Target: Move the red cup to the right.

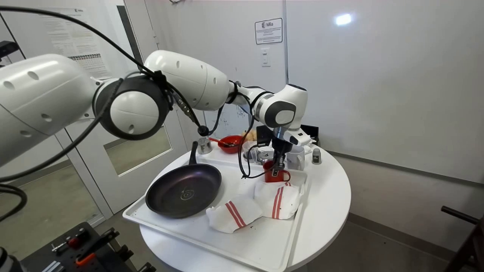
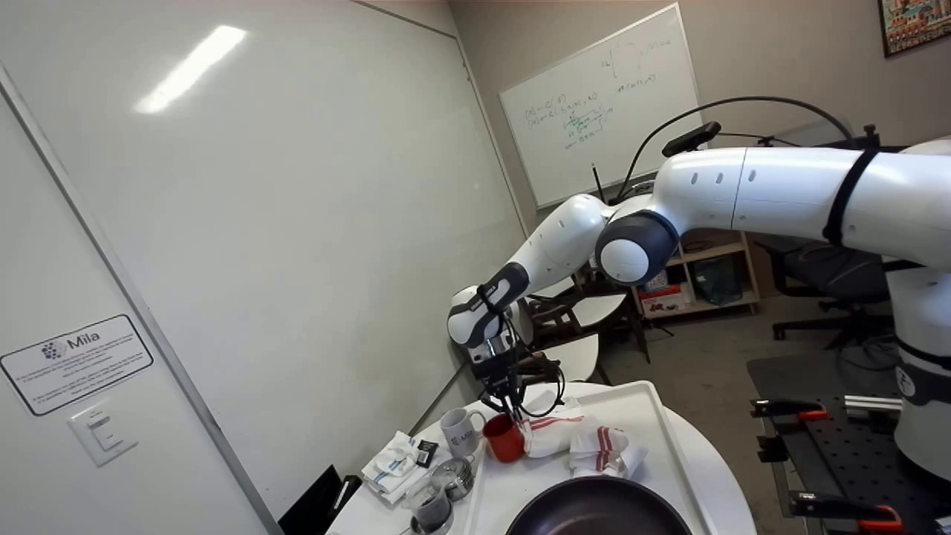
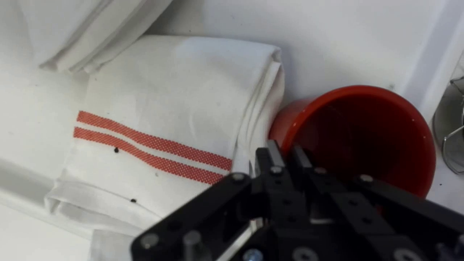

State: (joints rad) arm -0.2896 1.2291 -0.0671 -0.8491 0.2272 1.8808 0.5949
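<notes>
The red cup (image 1: pixel 269 176) stands upright on the white tray (image 1: pixel 293 241), near the tray's far edge, with its handle visible in this exterior view. It also shows in the other exterior picture (image 2: pixel 504 444) and at the right of the wrist view (image 3: pixel 380 141). My gripper (image 3: pixel 287 149) straddles the cup's rim, with one finger outside the wall and one inside. The fingers are nearly together, closed on the wall between them. In both exterior views the gripper (image 1: pixel 276 170) (image 2: pixel 513 414) points down at the cup. The fingertips inside the cup are dark.
A folded striped towel (image 3: pixel 174 98) touches or nearly touches the cup; another towel (image 1: pixel 233 216) lies beside it. The black frying pan (image 1: pixel 183 190) is on the tray. A white mug (image 2: pixel 459 433), metal container (image 2: pixel 455 477), red bowl (image 1: pixel 231 144) and grey shaker (image 1: pixel 316 156) stand behind the tray.
</notes>
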